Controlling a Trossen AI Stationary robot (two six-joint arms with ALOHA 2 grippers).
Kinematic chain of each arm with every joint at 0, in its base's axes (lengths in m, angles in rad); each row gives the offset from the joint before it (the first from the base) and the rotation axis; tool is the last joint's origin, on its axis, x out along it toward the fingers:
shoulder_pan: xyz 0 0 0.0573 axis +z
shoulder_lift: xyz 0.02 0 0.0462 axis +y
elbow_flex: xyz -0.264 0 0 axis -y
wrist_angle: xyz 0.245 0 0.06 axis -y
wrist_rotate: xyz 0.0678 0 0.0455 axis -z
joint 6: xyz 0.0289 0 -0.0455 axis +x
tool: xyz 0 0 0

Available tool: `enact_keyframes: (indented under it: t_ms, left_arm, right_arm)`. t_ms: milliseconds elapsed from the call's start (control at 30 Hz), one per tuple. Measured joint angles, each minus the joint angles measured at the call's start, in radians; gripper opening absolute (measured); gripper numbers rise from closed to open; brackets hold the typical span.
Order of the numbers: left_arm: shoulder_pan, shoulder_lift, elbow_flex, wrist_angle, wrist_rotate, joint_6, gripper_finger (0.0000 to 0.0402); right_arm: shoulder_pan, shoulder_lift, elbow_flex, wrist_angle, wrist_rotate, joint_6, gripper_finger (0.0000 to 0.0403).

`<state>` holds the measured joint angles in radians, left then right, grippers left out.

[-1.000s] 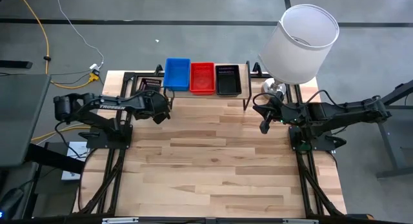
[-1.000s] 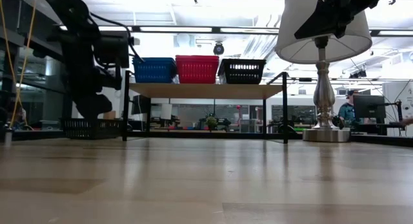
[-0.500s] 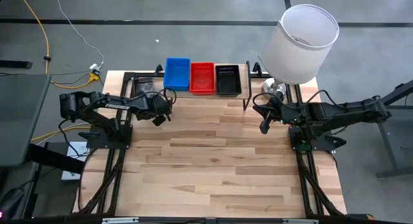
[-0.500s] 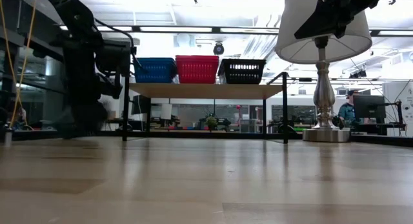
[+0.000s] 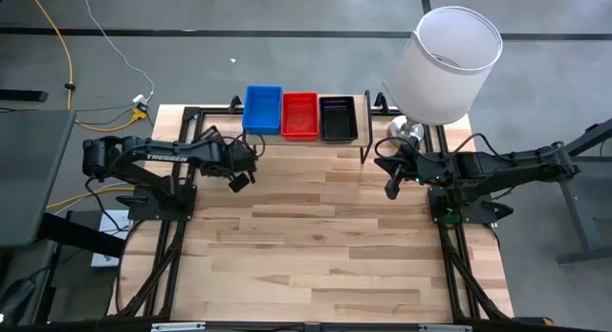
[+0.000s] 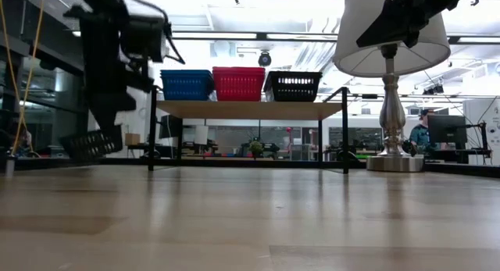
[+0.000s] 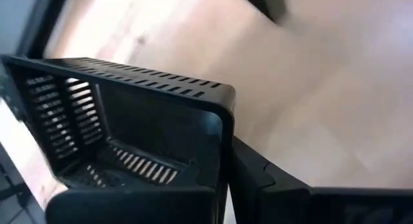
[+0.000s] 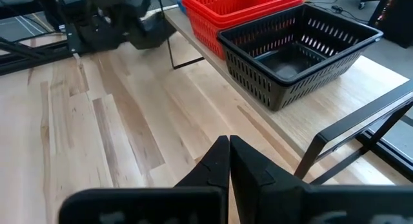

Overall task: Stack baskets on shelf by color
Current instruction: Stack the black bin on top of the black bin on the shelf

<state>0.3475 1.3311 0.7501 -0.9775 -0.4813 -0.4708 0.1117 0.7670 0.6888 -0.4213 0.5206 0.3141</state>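
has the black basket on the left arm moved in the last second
Yes. The left tool has lifted the loose black basket off the table; it now hangs tilted, clear of the tabletop, left of the shelf.

On the wood-topped shelf (image 5: 304,141) sit a blue basket (image 5: 262,109), a red basket (image 5: 299,115) and a black basket (image 5: 338,118) in a row. Another black basket (image 6: 92,144) hangs tilted above the table, clamped in the left gripper (image 5: 236,169).

The black basket (image 6: 92,144) is now lifted clear of the table, tilted, clamped in the left gripper (image 5: 236,175), which is drawn away from the shelf's (image 6: 238,108) left end.
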Motion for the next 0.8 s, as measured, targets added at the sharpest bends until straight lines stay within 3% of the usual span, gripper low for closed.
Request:
enact_keyframes:
  t_ms: [167,333,467,567,633,700,800]
  left_arm:
    - [-0.118,-0.002,0.115,-0.215,0.149,-0.083,0.0003]
    - [-0.314,-0.002,0.243,-0.369,0.272,-0.14,0.0003]
    - [-0.516,-0.002,0.371,-0.374,0.385,-0.129,0.0002]
    - [-0.672,-0.002,0.464,-0.274,0.416,-0.035,0.0002]
    - [-0.753,-0.002,0.508,-0.132,0.369,0.066,0.0002]
    - [-0.807,-0.002,0.536,0.012,0.257,0.201,0.0002]
    - [-0.836,0.0,0.574,0.153,-0.023,0.432,0.0002]
  right_arm:
    - [0.0,0.0,0.0,0.0,-0.017,0.0,0.0]
    - [0.0,0.0,0.0,0.0,-0.017,-0.005,0.0]
    - [0.0,0.0,0.0,-0.004,-0.017,-0.008,0.0]
    - [0.0,0.0,0.0,-0.008,-0.017,-0.008,0.0]
    - [0.0,0.0,0.0,-0.008,-0.017,-0.008,0.0]
    - [0.0,0.0,0.0,-0.008,-0.017,-0.009,0.0]
    - [0.0,0.0,0.0,-0.007,-0.017,-0.008,0.0]
